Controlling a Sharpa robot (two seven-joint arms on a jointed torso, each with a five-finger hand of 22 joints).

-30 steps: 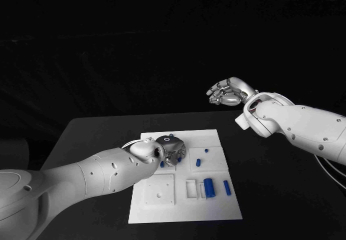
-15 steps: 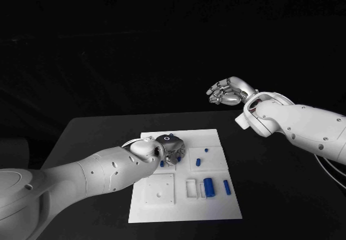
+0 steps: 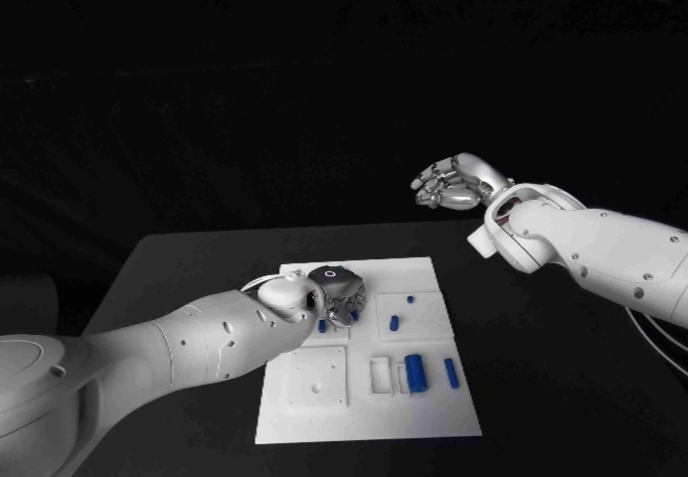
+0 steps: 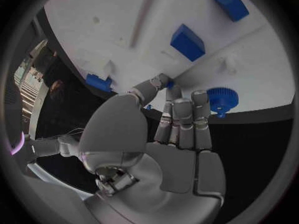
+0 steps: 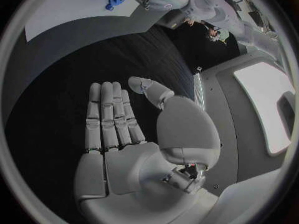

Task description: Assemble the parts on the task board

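Currently on my worktop (image 3: 187, 258): one white task board (image 3: 430, 417), lying flat in the middle, with blue parts spread over it

Item, left robot hand (image 3: 333, 290): low over the far end of the task board. From the wrist it shows its fingers (image 4: 182, 117) curled in toward the thumb, tips at the board's surface beside a small blue block (image 4: 187, 41), the thumb tip reaching the same spot. A sliver of blue shows at the tips, but whether anything is pinched there I cannot tell, so I log the hold as undetermined

Item, blue gear (image 4: 219, 99): round and toothed, just beside my left fingertips near the board's edge

Item, further blue parts: a second block (image 4: 229, 2) farther along the board; a small piece (image 4: 97, 81) at a raised white fixture; in the head view a large cylinder (image 3: 416, 372) lying beside a white frame near the front, a slim pin (image 3: 451, 373) just beside it, and a short peg (image 3: 395, 322) between those and my left hand

Item, right robot hand (image 3: 456, 185): raised well clear of the board, off to the far right, palm open, fingers extended, holding nothing (idle for now)

Step in hand, by my reading: picking up or seating a small part at the board's far end, early in the assembly since most pieces lie loose. The next move calls for a sure pinch on that part, then a clean lift without nudging the gear
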